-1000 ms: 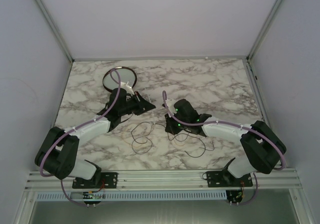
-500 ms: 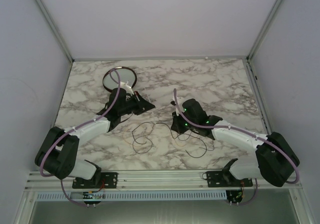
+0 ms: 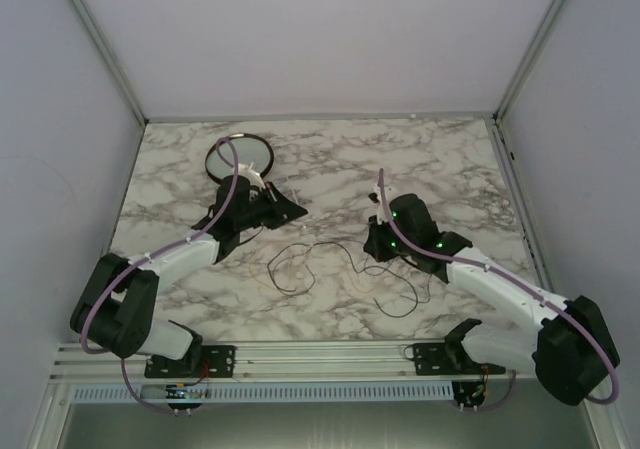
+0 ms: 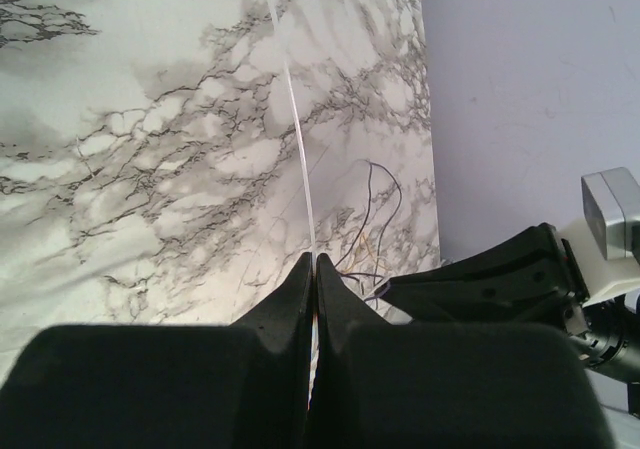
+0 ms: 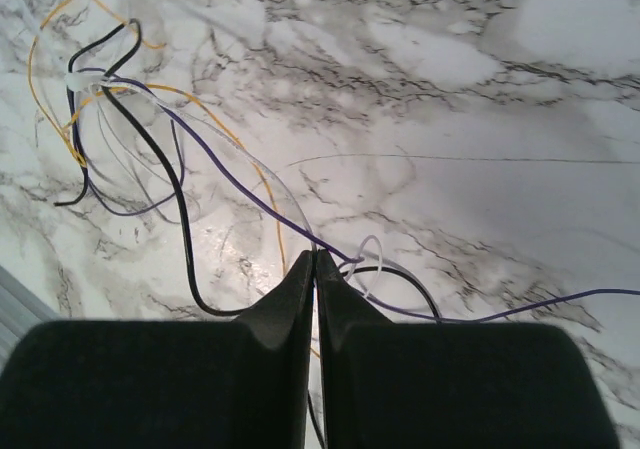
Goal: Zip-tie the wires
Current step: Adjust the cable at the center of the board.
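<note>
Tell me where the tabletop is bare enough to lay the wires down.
The table is bare along its far edge, between the dish and the right wall, and in the near strip between the arm bases. Crowded: the centre, where the wires loop between the left gripper and right gripper.

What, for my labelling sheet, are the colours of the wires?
Black, purple, orange-yellow and white; the wires show best in the right wrist view.

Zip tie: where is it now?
In the left wrist view the zip tie sticks straight out from the shut left hand, over the marble table, with the wires just right of it.
</note>
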{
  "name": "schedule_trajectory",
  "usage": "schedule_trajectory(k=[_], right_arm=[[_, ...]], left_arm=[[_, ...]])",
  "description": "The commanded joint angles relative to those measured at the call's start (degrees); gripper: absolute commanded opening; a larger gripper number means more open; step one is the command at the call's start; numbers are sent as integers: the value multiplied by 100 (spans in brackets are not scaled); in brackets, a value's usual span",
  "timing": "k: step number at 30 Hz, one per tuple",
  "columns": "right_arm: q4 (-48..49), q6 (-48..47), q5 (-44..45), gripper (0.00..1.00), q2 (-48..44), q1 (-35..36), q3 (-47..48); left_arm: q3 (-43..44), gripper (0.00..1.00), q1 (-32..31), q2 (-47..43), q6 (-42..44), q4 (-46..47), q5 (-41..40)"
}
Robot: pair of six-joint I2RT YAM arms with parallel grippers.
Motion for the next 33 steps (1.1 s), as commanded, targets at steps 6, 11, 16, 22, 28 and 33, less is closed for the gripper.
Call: schedule_trajectory(k=[6,11,16,22,28,33], right_arm=[[-753,114,549,0,-268,-449,-11],[-814,210,739,0,-377,-613,23],[-878,305,864,0,-413,-746,24],[-879,407,1007,0,-555,-887,33],[-723,294,686,0,-485,-908,318],[-550,243,566,0,-451,-908,461]], left_arm=[[151,0,95,-44,157,-123,-3],[247,0,121,-44,157,-152,2],[310,0,145,-40,149,-164,12],[345,0,184,-79,140,-183,24],[648,0,235,-123,182,-322,130],[1193,0,264,-229,421,-805,126]])
